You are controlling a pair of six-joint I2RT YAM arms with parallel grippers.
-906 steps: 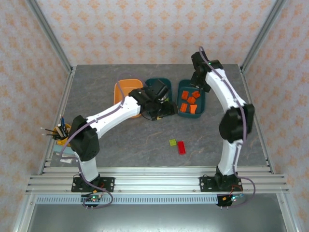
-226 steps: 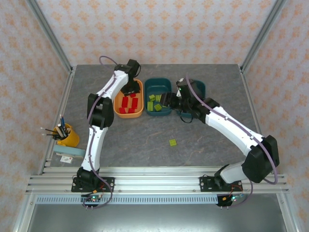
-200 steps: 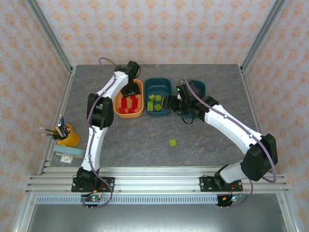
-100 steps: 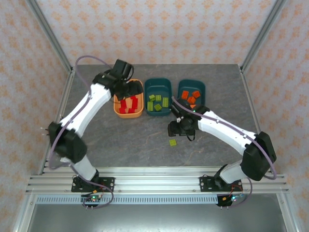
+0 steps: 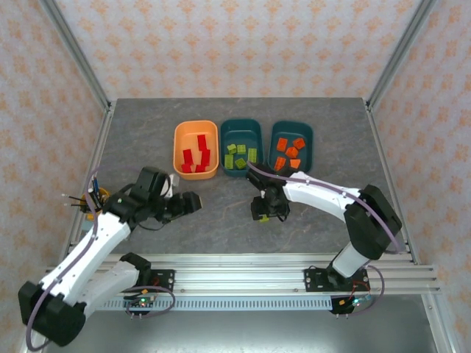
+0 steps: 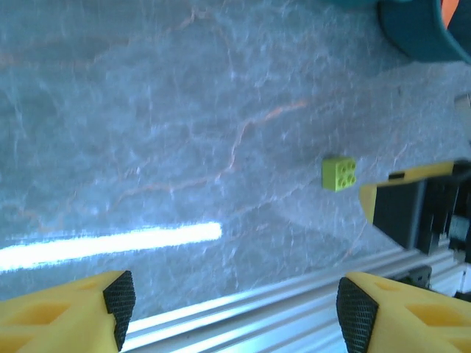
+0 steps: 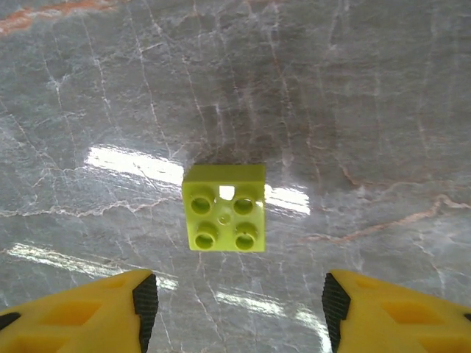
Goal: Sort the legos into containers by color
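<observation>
One yellow-green lego (image 7: 224, 206) lies studs-up on the grey table, apart from the containers. My right gripper (image 7: 235, 305) hangs right over it, open, its pads (image 7: 144, 298) either side and just short of the brick, touching nothing. In the top view that gripper (image 5: 263, 213) is below the middle teal tray (image 5: 241, 126), which holds yellow-green bricks (image 5: 241, 154). The light orange tray (image 5: 179, 147) holds red bricks (image 5: 197, 151), and the right teal tray (image 5: 309, 143) holds orange bricks (image 5: 288, 151). My left gripper (image 5: 193, 202) stands open and empty at the near left, with the loose lego (image 6: 339, 173) ahead of it.
A yellow pen cup (image 5: 96, 204) stands by the table's left edge, close to the left arm. The aluminium rail (image 5: 235, 268) runs along the near edge. Bare table lies between the two grippers and in front of the trays.
The left arm swung back from the orange tray to the near left. The right gripper came down from the teal trays to over the yellow-green lego.
</observation>
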